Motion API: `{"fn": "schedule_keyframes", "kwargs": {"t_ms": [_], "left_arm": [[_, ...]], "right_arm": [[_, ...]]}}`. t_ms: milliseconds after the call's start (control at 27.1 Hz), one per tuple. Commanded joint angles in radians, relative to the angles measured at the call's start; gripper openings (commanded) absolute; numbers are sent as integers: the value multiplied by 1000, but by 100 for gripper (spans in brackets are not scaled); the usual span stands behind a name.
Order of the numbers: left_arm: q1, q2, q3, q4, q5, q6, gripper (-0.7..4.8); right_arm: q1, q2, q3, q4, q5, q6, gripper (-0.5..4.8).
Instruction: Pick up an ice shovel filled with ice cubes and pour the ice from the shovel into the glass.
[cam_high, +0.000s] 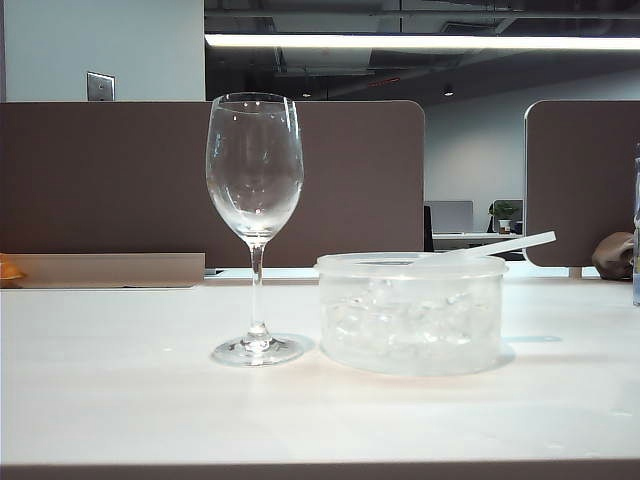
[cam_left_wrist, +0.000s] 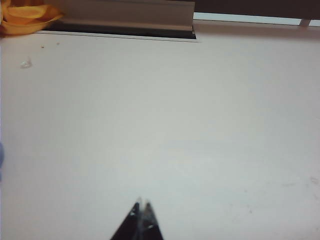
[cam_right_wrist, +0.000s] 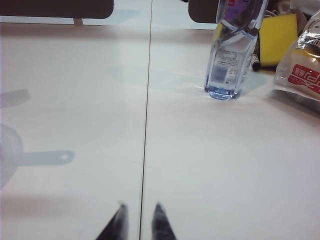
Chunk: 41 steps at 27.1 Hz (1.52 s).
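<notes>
Starting layout. The wine glass (cam_high: 255, 225) stands upright and empty, just left of the round tub (cam_high: 411, 315) holding ice cubes (cam_high: 400, 318). The ice shovel (cam_high: 497, 246) lies across the tub's rim, handle jutting right, toward my right arm. My left gripper (cam_left_wrist: 141, 204) hovers pinched together, empty; my right gripper (cam_right_wrist: 139, 207) hangs slightly parted, empty, near the handle.
</notes>
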Motion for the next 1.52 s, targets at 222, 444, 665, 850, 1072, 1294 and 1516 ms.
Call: {"fn": "schedule_keyframes", "kwargs": {"t_ms": [222,444,665,850,1072,1294,1516], "left_arm": [[0,1,-3,6,1,1,-5],[0,1,-3,6,1,1,-5],[0,1,-3,6,1,1,-5],[0,1,-3,6,1,1,-5],[0,1,-3,6,1,1,-5],[0,1,-3,6,1,1,-5],[0,3,20,-23,1,1,-5]], "right_arm": [[-1,0,-7,1,-3,-2,72],[-1,0,-7,1,-3,-2,72],[-1,0,-7,1,-4,-2,72],[-1,0,-7,1,-4,-2,72],[-1,0,-7,1,-4,-2,72],[-1,0,-7,1,-4,-2,72],[-1,0,-7,1,-4,-2,72]]}}
